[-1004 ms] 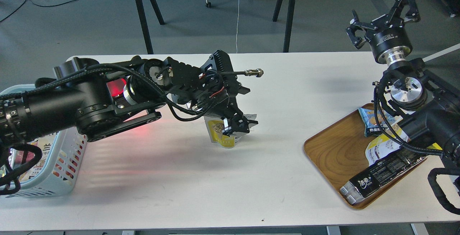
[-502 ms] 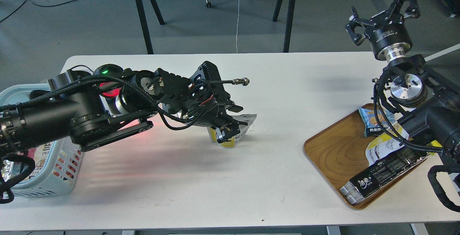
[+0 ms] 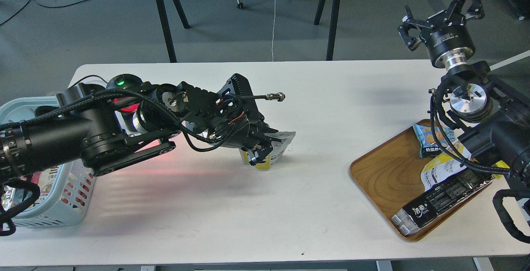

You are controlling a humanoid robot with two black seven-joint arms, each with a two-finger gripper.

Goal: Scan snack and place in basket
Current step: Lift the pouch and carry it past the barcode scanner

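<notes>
The snack (image 3: 282, 142), a small pouch with a yellow bottom and a silver-white top, stands on the white table (image 3: 265, 221) near its middle. My left gripper (image 3: 261, 153) reaches in from the left, and its fingers close around the pouch's left side. A red glow shows under the left arm, and a green light is lit on it. The light blue basket (image 3: 70, 196) stands at the table's left edge, partly hidden by the left arm. My right gripper (image 3: 441, 10) is raised at the far right, open and empty.
A brown wooden tray (image 3: 385, 175) at the right holds a small blue packet (image 3: 428, 140), a larger yellow-and-white pouch (image 3: 439, 167) and a long black packet (image 3: 439, 198). Another table's legs stand behind.
My left gripper moved left and down onto the snack and closed on it. A green light came on on the left arm. The right gripper rose slightly.
</notes>
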